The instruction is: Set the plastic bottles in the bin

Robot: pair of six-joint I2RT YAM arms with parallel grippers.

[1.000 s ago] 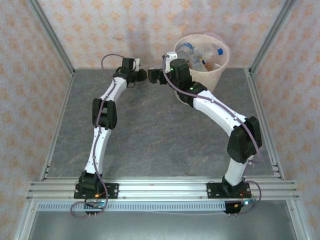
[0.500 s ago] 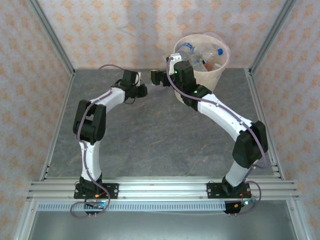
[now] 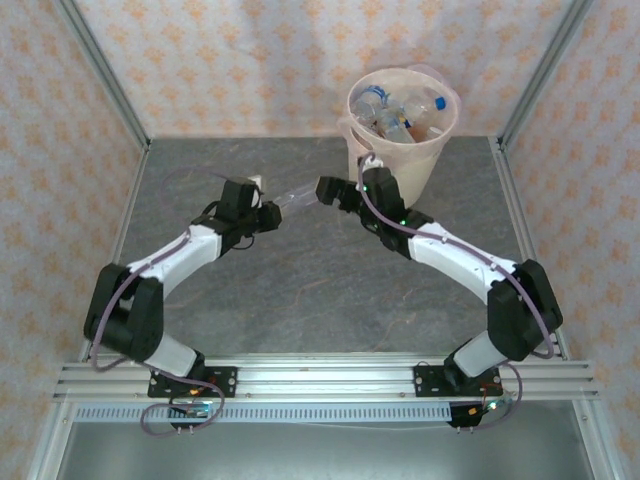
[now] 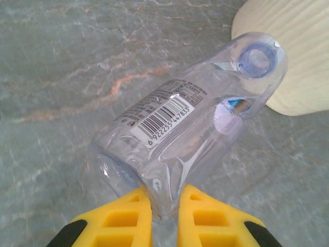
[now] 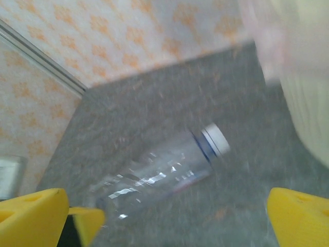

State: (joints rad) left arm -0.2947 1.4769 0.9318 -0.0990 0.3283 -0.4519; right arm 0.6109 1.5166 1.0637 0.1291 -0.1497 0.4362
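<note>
Two white robot arms [image 3: 190,250] reach out from the near edge of a grey marbled tabletop [image 3: 300,290], and their claws meet over its far half. The left claw [image 3: 273,213] is clamped tight on the base of a clear plastic bottle [image 3: 297,197]. From the left wrist, the left claw [image 4: 165,200] shows its yellow fingers [image 4: 128,224] pinching the creased bottom end of the bottle [image 4: 175,118]. The bottle stretches away from them with its barcode label up and its neck pointing toward the bin [image 4: 288,67].

The bottle is held roughly level, base in the left claw and capped end aimed at the right claw [image 3: 322,190]. That claw stands just beside the capped end, jaws spread wide and gripping nothing. From the right wrist, the fingers of the right claw [image 5: 167,206] sit at the far left and far right edges. The bottle [image 5: 154,177] lies between and beyond them, its white cap [image 5: 216,140], ringed in blue, turned toward the bin [image 5: 308,103]. That picture is blurred, and whether the bottle touches the tabletop cannot be told.

Beyond both claws, at the tabletop's far right corner, the beige bin [image 3: 415,165] stands upright, near the bottle's capped end but apart from it. Several more plastic bottles [image 3: 400,115] lie heaped inside it, in front of the patterned wallpaper [image 3: 250,60].
</note>
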